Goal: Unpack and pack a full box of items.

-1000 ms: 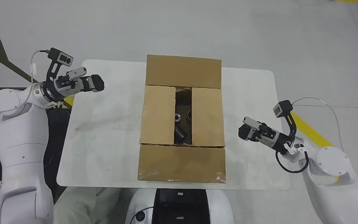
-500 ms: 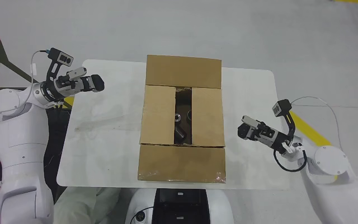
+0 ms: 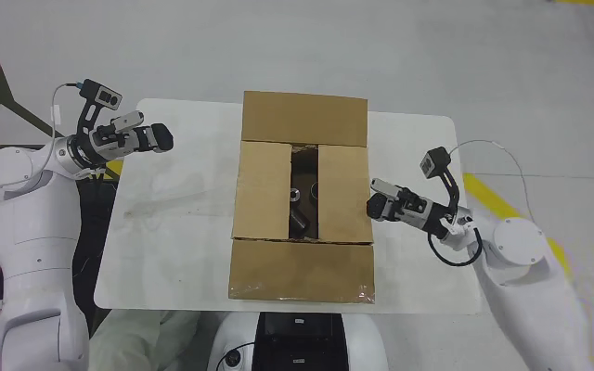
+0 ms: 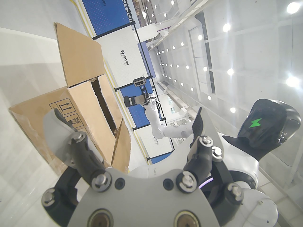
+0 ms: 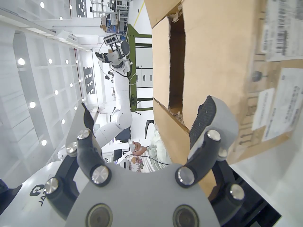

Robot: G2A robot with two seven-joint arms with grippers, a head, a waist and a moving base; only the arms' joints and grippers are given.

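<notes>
You've got the white rectangular table (image 3: 176,241) spread beneath both arms. The big brown cardboard box (image 3: 264,199) sits on it between your two grippers. It's directly ahead of the right gripper (image 3: 374,206) and well off from the left gripper (image 3: 165,137), with a stretch of bare tabletop between.

The two long top flaps are folded in but don't meet, so there's a narrow slot down the middle. The far end flap (image 3: 304,118) lies opened outward, away from you.

Your right gripper is level with the box's side wall, fingertips just beside the near flap's edge. Whether it's touching the cardboard, I can't tell. Its fingers are spread wide and there's nothing between them.

Your left gripper hangs over the table's far corner on its own side, pointing toward the box. Its fingers are also spread wide and carrying nothing.

Down in the slot, beyond the right gripper's fingertips, you can make out dark rounded items (image 3: 299,218). They're too shadowed to identify.
</notes>
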